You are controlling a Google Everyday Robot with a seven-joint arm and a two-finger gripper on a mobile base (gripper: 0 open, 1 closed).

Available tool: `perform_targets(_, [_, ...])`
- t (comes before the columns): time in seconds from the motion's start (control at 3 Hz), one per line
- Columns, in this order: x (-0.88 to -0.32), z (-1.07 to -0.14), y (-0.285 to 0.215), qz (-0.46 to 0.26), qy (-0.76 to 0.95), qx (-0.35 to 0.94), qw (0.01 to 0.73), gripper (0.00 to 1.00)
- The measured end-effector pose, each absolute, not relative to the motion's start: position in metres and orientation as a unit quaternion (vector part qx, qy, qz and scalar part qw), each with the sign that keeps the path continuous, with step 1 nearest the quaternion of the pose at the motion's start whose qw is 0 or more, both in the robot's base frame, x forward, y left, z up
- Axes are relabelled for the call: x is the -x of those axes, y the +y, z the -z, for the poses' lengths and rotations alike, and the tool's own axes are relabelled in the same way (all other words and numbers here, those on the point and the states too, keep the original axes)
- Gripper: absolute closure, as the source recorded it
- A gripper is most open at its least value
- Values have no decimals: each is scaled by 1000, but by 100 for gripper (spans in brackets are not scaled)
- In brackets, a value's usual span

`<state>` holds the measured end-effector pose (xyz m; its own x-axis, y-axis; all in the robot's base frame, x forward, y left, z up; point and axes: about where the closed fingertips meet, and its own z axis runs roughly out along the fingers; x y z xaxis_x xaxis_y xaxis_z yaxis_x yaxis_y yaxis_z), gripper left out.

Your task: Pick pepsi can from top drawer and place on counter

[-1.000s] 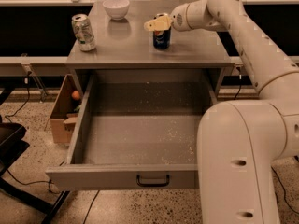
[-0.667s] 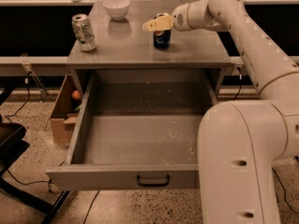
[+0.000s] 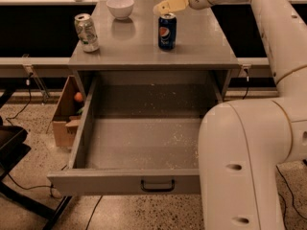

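Note:
The pepsi can (image 3: 167, 31), dark blue with a round logo and silver top, stands upright on the grey counter (image 3: 144, 47), right of its middle. My gripper (image 3: 169, 5) hangs just above the can's top, a little apart from it and not touching it, with the arm reaching in from the upper right. The top drawer (image 3: 144, 143) is pulled fully out below the counter. Its speckled floor holds nothing, and its dark handle (image 3: 157, 185) is at the front.
A silver-white and green can (image 3: 86, 32) stands at the counter's left edge. A white bowl (image 3: 120, 7) sits at the back. A cardboard box (image 3: 67, 111) with an orange fruit stands on the floor left of the cabinet. My white base (image 3: 249, 166) is right of the drawer.
My gripper has risen from around the pepsi can's top to just above it. The can stays standing on the counter.

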<state>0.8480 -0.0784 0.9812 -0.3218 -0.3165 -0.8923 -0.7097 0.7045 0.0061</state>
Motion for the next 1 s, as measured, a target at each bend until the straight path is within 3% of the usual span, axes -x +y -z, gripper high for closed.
perform_targets(0.67, [-787,-1086,-203,-66,842,206,494,0])
perform_targets(1.0, [-748,-1132,-240,-8,849,139,509,0])
